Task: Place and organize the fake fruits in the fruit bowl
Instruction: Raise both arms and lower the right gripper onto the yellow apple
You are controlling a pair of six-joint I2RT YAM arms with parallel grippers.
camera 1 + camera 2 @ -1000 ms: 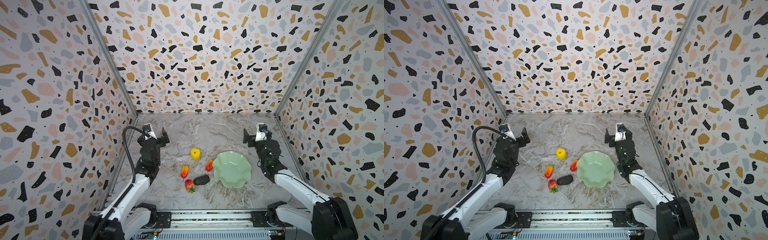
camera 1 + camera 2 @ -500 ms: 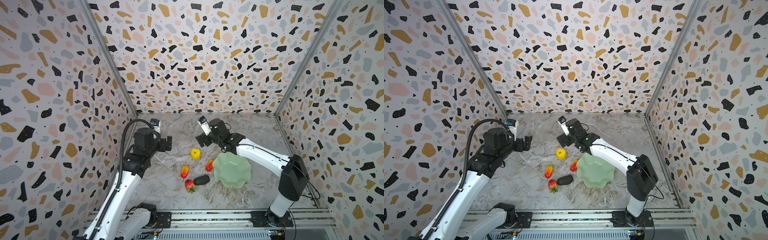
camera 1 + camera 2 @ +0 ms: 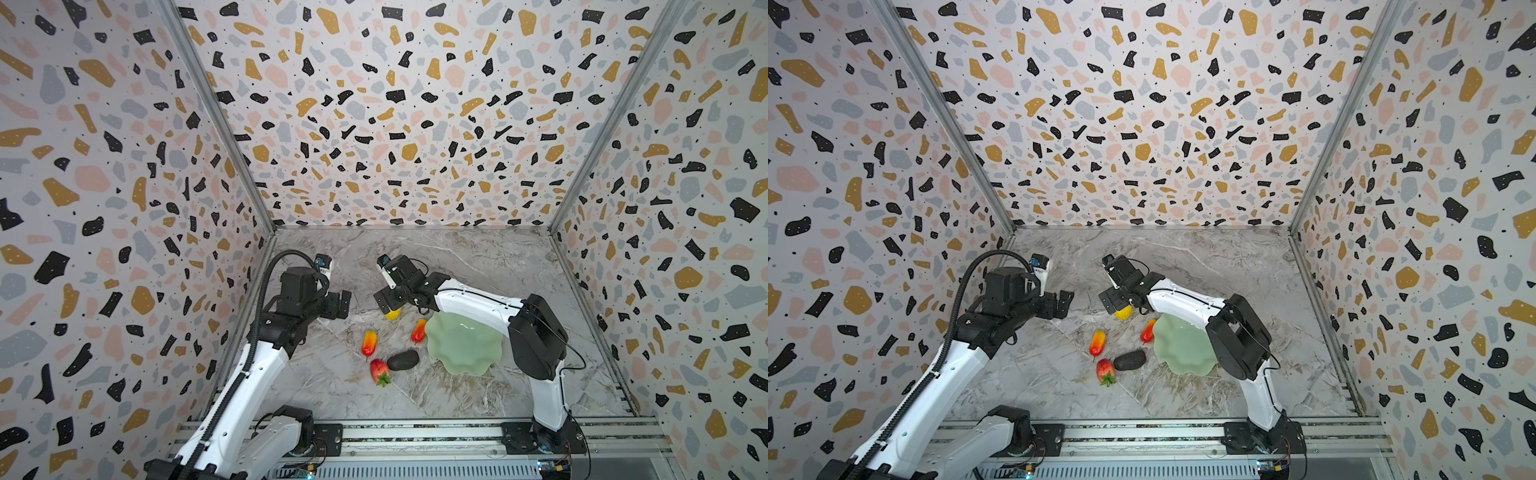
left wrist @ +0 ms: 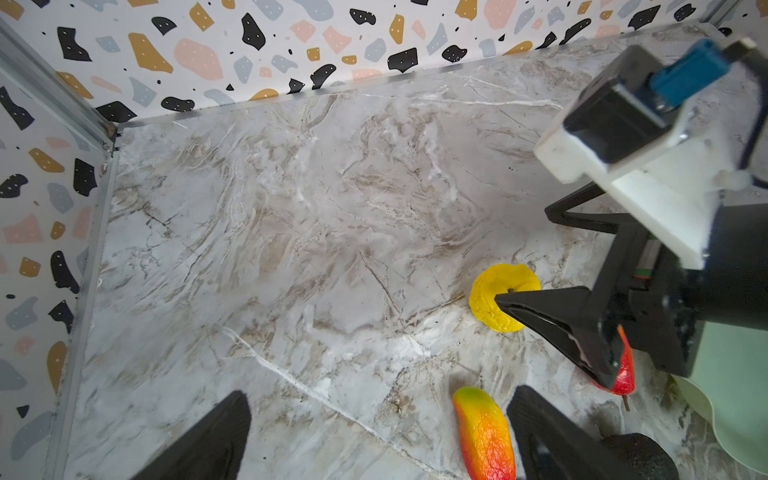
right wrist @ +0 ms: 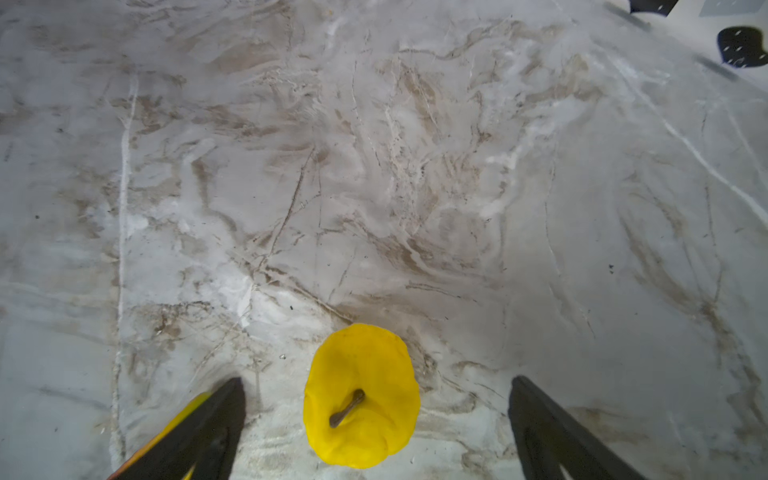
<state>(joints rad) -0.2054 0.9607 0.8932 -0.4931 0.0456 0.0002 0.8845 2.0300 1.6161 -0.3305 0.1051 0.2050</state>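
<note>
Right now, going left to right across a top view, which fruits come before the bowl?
Left red-to-yellow fruit → yellow fruit → right red-to-yellow fruit → fruit bowl. Strawberry and dark oval fruit overlap those, so omitted.

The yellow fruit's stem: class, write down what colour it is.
Brown. The stem on the yellow fruit shows best in the right wrist view.

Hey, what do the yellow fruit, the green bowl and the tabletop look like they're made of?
Yellow fruit: probably moulded plastic or foam; matte, uniformly bright, with a stiff brown stem.
Green bowl: smooth and shiny with pale highlights; likely glazed ceramic, glass or plastic.
Tabletop: marble pattern, grey-brown veining, dull sheen; whether it is stone or printed laminate cannot be told.
</note>
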